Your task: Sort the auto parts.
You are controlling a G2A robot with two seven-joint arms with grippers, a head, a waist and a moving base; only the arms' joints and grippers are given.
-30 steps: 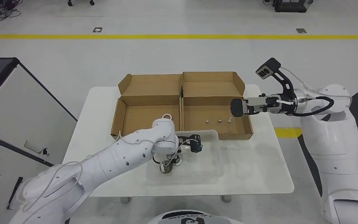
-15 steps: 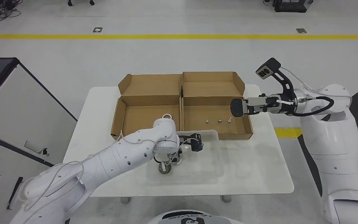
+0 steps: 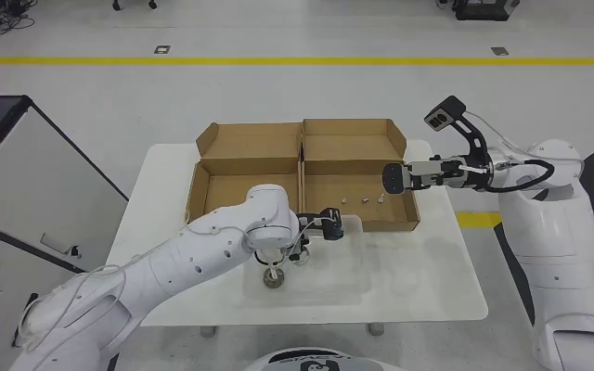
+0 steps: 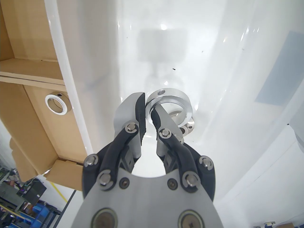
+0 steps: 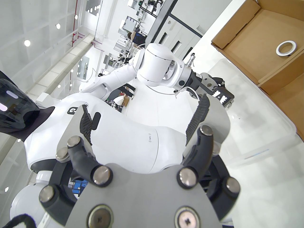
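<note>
Left end effector (image 4: 147, 110) is clenched on a silver metal ring (image 4: 171, 95), with one finger inside the ring's hole and the other against its outer wall. The ring has a small threaded hole in its side and is inside a clear plastic tray (image 4: 213, 48). A smaller flanged metal part (image 4: 188, 127) lies just beyond it; whether the two touch cannot be told.

In the top view this end effector (image 3: 272, 275) is near the middle of the tray (image 3: 390, 269), which sits on a white table (image 3: 158, 213). Behind the tray two open cardboard boxes stand side by side.

The left box (image 3: 227, 190) holds a second ring (image 4: 57, 104), lying flat near the wall beside the tray. The right box (image 3: 357, 185) holds several small pale parts (image 3: 365, 198).

The right end effector (image 5: 142, 119) is released, its fingers spread wide with nothing between them. In the top view it (image 3: 388, 178) hovers above the right part of the right box.
</note>
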